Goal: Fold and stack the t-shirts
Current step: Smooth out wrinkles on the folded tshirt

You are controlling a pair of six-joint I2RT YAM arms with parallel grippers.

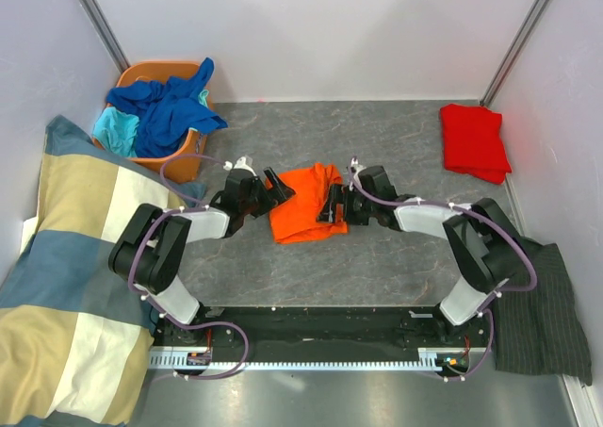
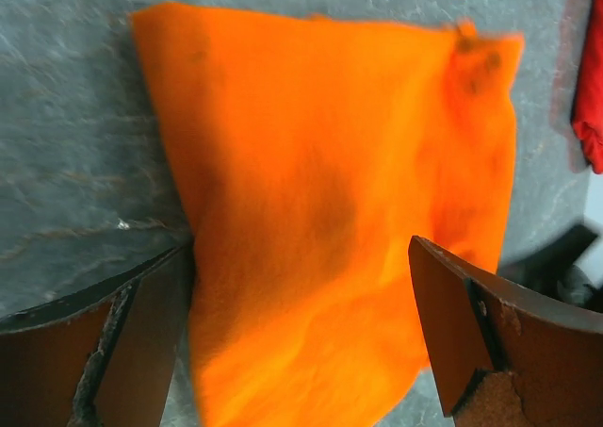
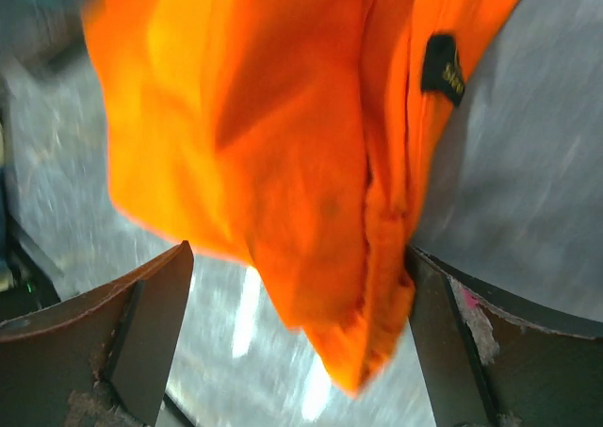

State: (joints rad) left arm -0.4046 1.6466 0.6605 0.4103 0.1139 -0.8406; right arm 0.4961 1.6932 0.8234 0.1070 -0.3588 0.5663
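At mid-table the orange t-shirt [image 1: 301, 212] lies crumpled between the left gripper [image 2: 301, 257] and right gripper [image 3: 297, 257], both with fingers spread wide. Its small dark label [image 3: 443, 66] is too blurred to read. Farther back, a red t-shirt [image 1: 474, 139] lies folded at the right, and blue t-shirts [image 1: 170, 106] fill a basket [image 1: 151, 69] at the left.

A small dark tag [image 3: 443, 67] is sitting by a seam of the orange t-shirt [image 3: 236, 135] in the right wrist view. Yellowish lettering is showing on it, but it is coming through too blurred and small to read. Nothing else is carrying legible text, numbers or signs.
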